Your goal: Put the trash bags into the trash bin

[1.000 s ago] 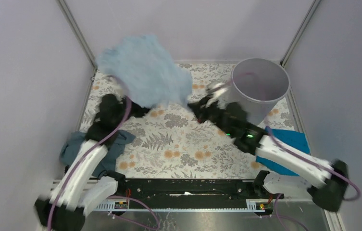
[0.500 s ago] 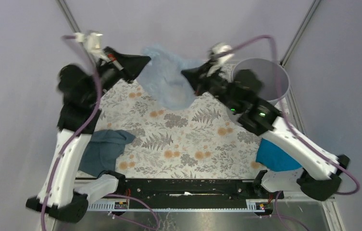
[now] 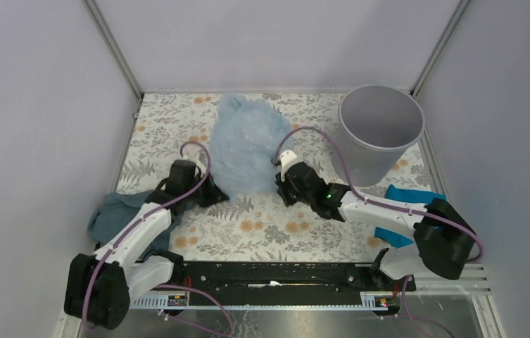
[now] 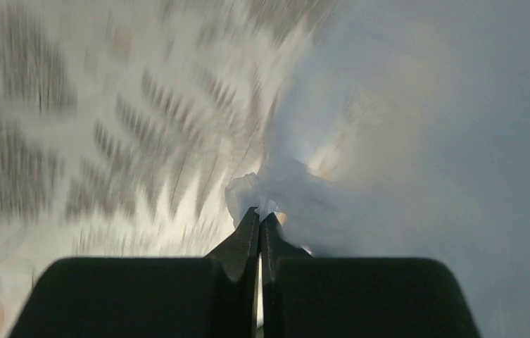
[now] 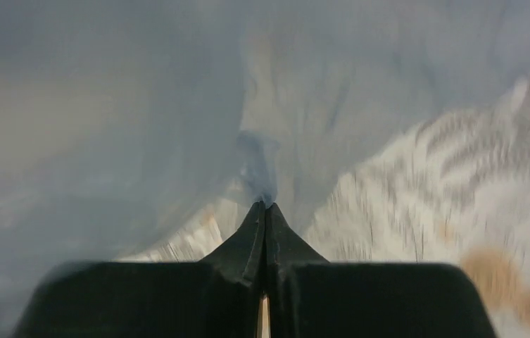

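The pale-blue translucent trash bag (image 3: 245,144) billows over the middle of the floral table between my two arms. My left gripper (image 3: 218,195) is shut on its near-left edge; the left wrist view shows the film (image 4: 297,190) pinched at the fingertips. My right gripper (image 3: 280,189) is shut on its near-right edge, with film (image 5: 258,158) bunched at the tips in the right wrist view. The light-grey trash bin (image 3: 381,129) stands upright at the back right, apart from the bag; I see nothing inside it.
A dark teal-grey cloth (image 3: 110,217) lies at the near left under the left arm. A bright blue cloth (image 3: 408,196) lies at the near right by the right arm. Walls enclose the table on three sides.
Both arms came down from a raised position, swinging the bag from high at the back down low over the table's middle. Both grippers stayed shut on the bag.
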Controlling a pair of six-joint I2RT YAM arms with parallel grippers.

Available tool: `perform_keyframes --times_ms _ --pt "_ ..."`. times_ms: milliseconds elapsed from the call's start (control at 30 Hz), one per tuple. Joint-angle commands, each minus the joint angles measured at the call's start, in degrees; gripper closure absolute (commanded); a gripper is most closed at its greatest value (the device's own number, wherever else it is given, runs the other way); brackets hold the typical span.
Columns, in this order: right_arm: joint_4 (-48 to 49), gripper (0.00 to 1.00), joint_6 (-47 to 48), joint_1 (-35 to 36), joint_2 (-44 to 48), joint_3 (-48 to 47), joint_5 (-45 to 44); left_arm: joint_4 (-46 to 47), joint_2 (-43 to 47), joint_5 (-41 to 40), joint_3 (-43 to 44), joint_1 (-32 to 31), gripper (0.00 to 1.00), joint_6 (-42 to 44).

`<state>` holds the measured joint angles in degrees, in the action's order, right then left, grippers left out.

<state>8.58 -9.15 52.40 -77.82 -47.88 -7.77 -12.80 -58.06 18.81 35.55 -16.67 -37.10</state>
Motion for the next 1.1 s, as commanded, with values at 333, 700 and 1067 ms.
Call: perform_keyframes --times_ms 333,700,1067 --pt "-15.66 1.00 2.33 0.11 16.91 -18.05 -4.90 -17.23 15.26 -9.95 30.91 0.25 1.00 9.82" --pt "-15.37 1.00 0.01 0.13 18.49 -18.53 1.55 -6.52 19.20 22.90 30.97 0.28 1.00 9.65" --pt "-4.18 0.97 -9.24 0.09 13.00 -20.04 22.39 6.25 15.00 27.16 24.85 0.22 1.00 -5.17"
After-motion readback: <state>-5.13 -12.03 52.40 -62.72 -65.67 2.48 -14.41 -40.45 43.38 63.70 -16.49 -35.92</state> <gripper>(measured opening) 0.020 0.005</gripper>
